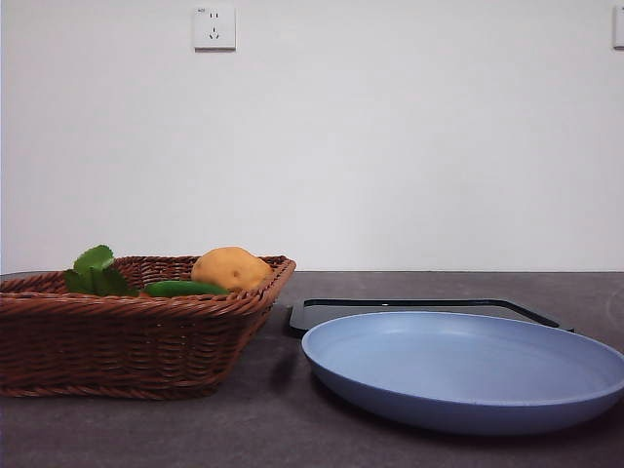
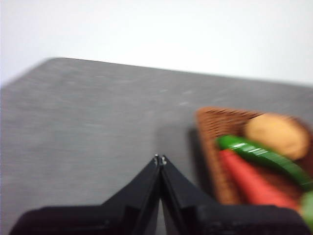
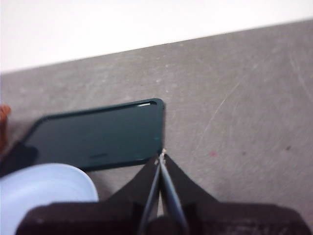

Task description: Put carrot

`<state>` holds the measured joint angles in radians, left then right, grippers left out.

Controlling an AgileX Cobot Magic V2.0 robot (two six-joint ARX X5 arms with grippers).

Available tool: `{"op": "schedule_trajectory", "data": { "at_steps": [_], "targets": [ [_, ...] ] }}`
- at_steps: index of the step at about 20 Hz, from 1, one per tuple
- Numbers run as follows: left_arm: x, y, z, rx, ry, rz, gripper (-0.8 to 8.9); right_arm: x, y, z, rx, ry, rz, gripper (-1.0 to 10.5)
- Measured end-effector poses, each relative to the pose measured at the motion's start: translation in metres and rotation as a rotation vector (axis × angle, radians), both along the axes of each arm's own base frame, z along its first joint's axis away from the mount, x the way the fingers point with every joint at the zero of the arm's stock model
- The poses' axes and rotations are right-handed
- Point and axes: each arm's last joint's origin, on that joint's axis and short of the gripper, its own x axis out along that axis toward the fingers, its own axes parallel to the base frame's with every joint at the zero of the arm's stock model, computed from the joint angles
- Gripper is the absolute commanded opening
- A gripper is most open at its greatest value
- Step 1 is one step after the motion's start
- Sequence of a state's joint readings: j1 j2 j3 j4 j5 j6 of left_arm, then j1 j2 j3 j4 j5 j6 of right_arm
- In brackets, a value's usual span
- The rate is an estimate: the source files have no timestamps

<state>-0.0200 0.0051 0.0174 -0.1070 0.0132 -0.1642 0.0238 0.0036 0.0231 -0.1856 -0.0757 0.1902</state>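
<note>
The carrot (image 2: 254, 183) lies in the brown wicker basket (image 2: 210, 142), its orange-red body seen in the left wrist view. In the front view only its green leaves (image 1: 96, 271) rise above the basket (image 1: 117, 341) rim at the left. My left gripper (image 2: 160, 159) is shut and empty above the bare table, beside the basket. My right gripper (image 3: 161, 157) is shut and empty above the table, by the corner of the dark tray (image 3: 98, 134). Neither gripper shows in the front view.
A yellow-brown potato (image 1: 230, 267) and a dark green cucumber (image 1: 185, 289) also lie in the basket. A blue plate (image 1: 468, 366) sits at the front right, with the dark tray (image 1: 419, 310) behind it. The plate's edge (image 3: 44, 191) shows in the right wrist view.
</note>
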Motion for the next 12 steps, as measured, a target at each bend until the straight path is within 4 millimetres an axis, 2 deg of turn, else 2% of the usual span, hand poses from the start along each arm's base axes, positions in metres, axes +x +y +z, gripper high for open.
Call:
{"op": "schedule_trajectory", "data": {
  "at_steps": [5,12],
  "targets": [
    [-0.0004,-0.0051,0.003,-0.179,-0.011,-0.164,0.08,0.0,0.0,0.0,0.192,0.019,-0.032,0.1],
    [-0.0008,-0.0074,0.0083,-0.265,-0.044,-0.245,0.07,-0.0001,0.0006,0.0,0.308,0.034,-0.03,0.1]
  ]
}}
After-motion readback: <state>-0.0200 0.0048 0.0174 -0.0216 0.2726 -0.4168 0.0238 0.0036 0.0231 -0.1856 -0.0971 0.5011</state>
